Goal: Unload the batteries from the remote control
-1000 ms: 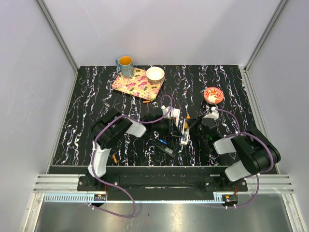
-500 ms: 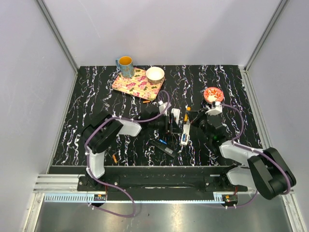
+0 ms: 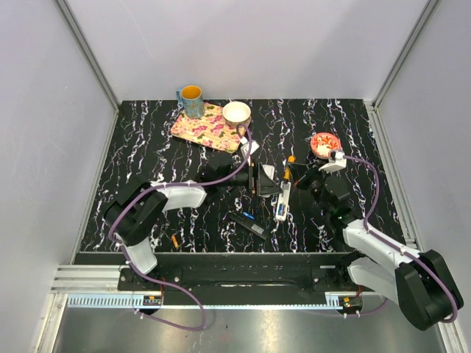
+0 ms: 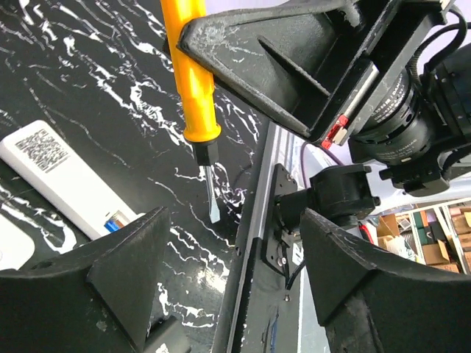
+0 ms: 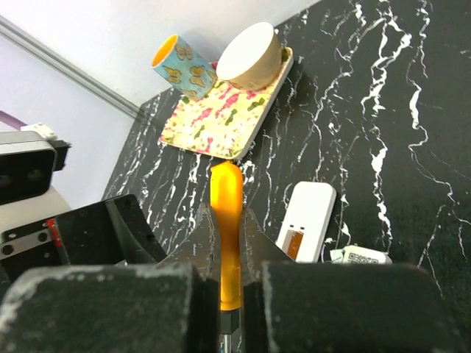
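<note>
Where nearest, loose battery [image 3: 174, 240]: orange, laid on table [image 3: 140, 154] at left, well apart from remote [image 3: 282, 204].
Remote: white, centre; 1 orange seated battery [image 5: 294, 243] seen inside.
Left gripper [image 3: 268, 182]: spread wide, nothing held.
Right gripper [image 5: 226, 290]: clamped on orange screwdriver [image 4: 189, 70], just beyond remote.

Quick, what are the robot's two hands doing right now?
The left gripper is open, holding nothing.
The right gripper is shut on the orange screwdriver.

Robot lab cell: white panels [image 3: 257, 44], aluminium rails [image 3: 88, 53]
</note>
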You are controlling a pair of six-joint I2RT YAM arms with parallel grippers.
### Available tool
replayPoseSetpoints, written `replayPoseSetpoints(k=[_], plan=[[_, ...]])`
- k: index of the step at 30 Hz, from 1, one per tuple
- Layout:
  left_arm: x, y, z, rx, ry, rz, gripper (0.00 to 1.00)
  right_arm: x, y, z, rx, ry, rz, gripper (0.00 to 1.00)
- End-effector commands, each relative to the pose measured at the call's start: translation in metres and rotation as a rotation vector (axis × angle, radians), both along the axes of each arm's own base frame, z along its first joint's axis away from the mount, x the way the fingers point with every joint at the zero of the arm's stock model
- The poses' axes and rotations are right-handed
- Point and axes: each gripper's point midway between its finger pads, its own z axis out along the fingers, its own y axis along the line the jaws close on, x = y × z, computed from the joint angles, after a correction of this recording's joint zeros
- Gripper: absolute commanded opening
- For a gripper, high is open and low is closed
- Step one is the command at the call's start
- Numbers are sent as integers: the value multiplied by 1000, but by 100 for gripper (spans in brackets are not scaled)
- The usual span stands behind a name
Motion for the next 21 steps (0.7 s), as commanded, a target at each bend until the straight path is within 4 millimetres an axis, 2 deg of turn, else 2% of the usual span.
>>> replayPoseSetpoints(k=[1, 5, 7, 9, 11, 12, 13, 16, 17, 21], plan=[[2, -9, 26, -103, -69, -52, 75, -6, 8, 40, 57, -96, 44, 0], [3, -15, 32, -137, -75, -73, 69, -12, 9, 53, 117, -112, 59, 0], [3, -19, 39, -153, -92, -87, 66, -13, 12, 53, 126, -102, 72, 0], [2, -22, 37, -139, -87, -95, 63, -14, 14, 52, 138, -95, 83, 0], [5, -25, 40, -135, -103, -91, 56, -15, 17, 53, 148, -92, 100, 0], [5, -26, 40, -131, -104, -93, 51, -15, 18, 51, 148, -85, 106, 0], [6, -26, 41, -133, -105, -90, 41, -16, 19, 52, 150, -87, 114, 0], [7, -27, 42, -128, -105, -90, 18, -17, 19, 52, 153, -84, 112, 0], [8, -26, 41, -123, -105, -87, 1, -17, 19, 53, 151, -83, 114, 0], [8, -22, 31, -70, -92, -61, 0, -20, 24, 56, 107, -102, 158, 4]])
